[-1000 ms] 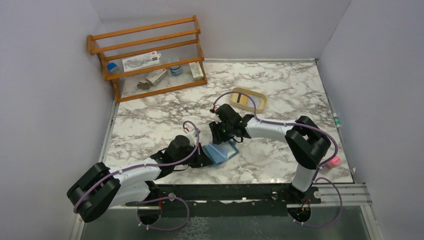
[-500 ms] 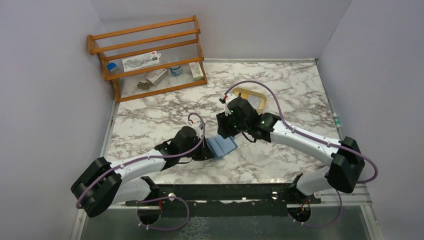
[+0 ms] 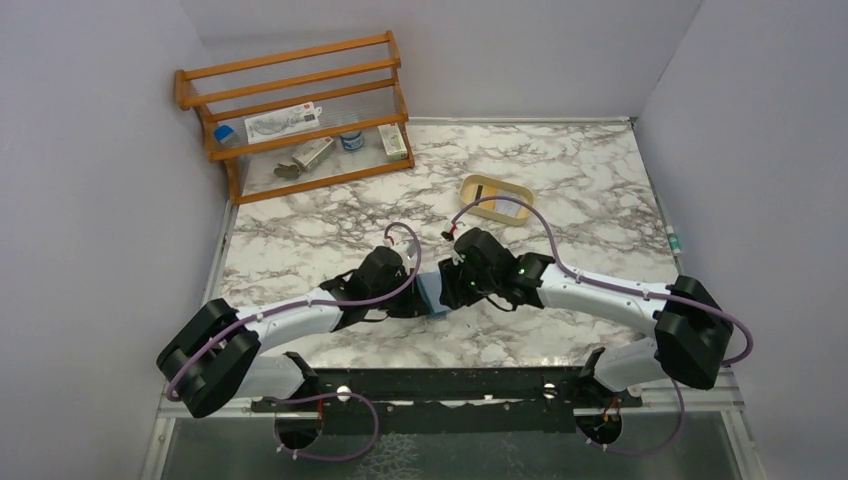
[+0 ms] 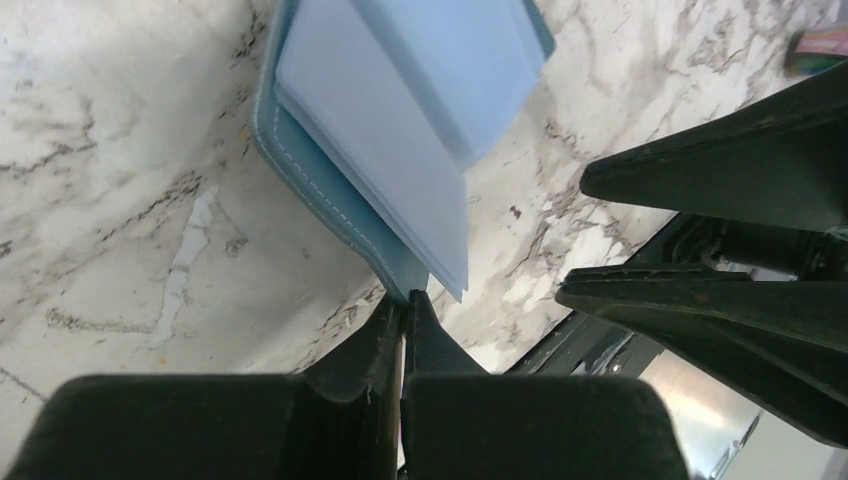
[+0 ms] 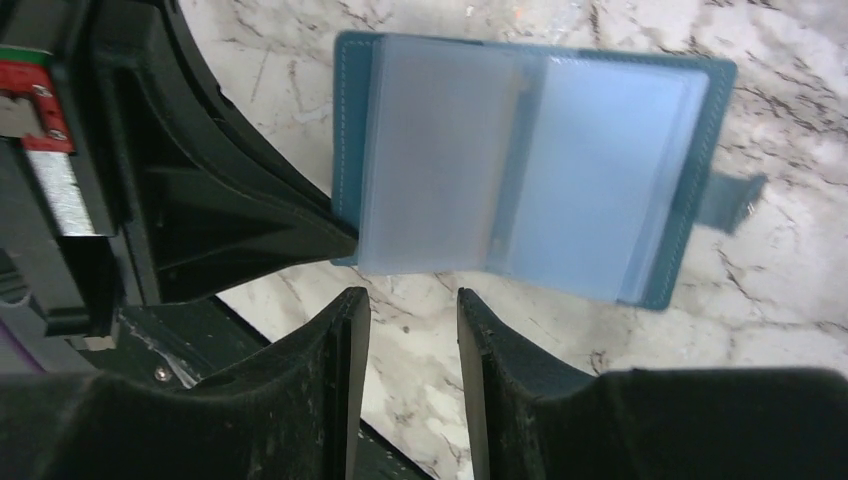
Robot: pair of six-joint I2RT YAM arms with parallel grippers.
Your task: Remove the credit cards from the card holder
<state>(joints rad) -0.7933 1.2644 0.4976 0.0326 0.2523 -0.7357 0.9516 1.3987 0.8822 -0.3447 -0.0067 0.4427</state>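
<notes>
Top view: the small teal-blue leather-like folding card holder [image 3: 431, 294] is seen at the middle of the marble table [image 3: 300, 250].
Left wrist: the left gripper [image 4: 403, 300] is clamped on its corner.
Right wrist: the right gripper [image 5: 412, 305] is spread, empty, just beside it; pale blue-white plastic card sleeves [image 5: 600, 180] are seen inside.

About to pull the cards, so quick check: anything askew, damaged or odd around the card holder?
Nothing stands out. The card holder is open and intact, pinched at one edge by the left gripper; the right gripper hovers open close by.
</notes>
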